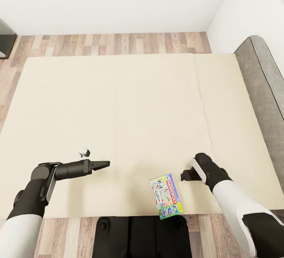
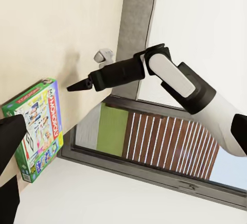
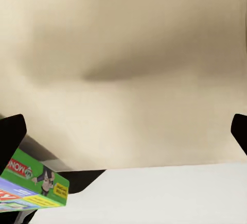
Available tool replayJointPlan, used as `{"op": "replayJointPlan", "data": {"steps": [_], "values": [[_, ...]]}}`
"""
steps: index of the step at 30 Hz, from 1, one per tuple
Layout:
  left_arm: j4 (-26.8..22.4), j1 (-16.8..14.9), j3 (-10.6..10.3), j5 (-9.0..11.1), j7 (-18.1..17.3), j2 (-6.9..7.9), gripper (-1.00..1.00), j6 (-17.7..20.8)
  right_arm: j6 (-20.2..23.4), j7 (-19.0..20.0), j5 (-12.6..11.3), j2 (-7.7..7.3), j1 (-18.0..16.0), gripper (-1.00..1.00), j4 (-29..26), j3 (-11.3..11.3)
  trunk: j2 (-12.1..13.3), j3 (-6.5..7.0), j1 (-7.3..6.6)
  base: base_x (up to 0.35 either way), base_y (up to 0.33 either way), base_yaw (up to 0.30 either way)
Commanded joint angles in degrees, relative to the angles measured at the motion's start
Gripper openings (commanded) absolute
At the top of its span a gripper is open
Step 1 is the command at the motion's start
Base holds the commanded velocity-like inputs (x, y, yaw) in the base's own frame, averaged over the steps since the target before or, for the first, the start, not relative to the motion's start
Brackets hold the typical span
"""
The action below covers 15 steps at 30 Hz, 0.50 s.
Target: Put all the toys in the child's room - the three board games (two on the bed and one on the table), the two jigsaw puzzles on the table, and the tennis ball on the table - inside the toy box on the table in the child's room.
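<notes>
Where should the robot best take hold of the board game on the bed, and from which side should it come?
The board game lies flat on the bed, near its front edge, between both arms. Probably best is to pinch across its narrow width from above, or slide it over the edge first, since the thin flat box offers little height. The right gripper is nearer.

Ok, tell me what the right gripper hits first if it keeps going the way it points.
Most likely the bed. The right gripper looks at cream mattress between its open fingers. The board game lies off to one side, by one fingertip, so it looks clear of that line, though depth is hard to judge.
</notes>
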Motion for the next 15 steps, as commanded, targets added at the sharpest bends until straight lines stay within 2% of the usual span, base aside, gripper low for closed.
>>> {"op": "replayJointPlan", "data": {"steps": [1, 6, 15], "values": [[0.0, 0.0, 0.1, -0.5, -0.4, -0.02, 1.0, 0.6, 0.2, 0.4, -0.6, -0.39, 0.0, 1.0, 0.0, 0.5, -0.1, -0.06, 0.03, 0.0, 0.0, 0.0], [0.0, 0.0, 0.1, -0.4, -0.4, 0.01, 1.0, 0.6, 0.0, 6.9, -0.3, -2.24, 0.0, 1.0, 0.0, 0.7, -0.1, -0.06, 0.03, 0.0, 0.0, 0.0], [-0.1, 0.0, 0.1, -0.4, -0.4, 0.05, 1.0, 0.6, -3.0, 15.3, -0.1, -4.01, 0.8, 1.0, 1.6, 0.8, -0.1, -0.06, 0.03, 0.0, 0.0, 0.0]]}}
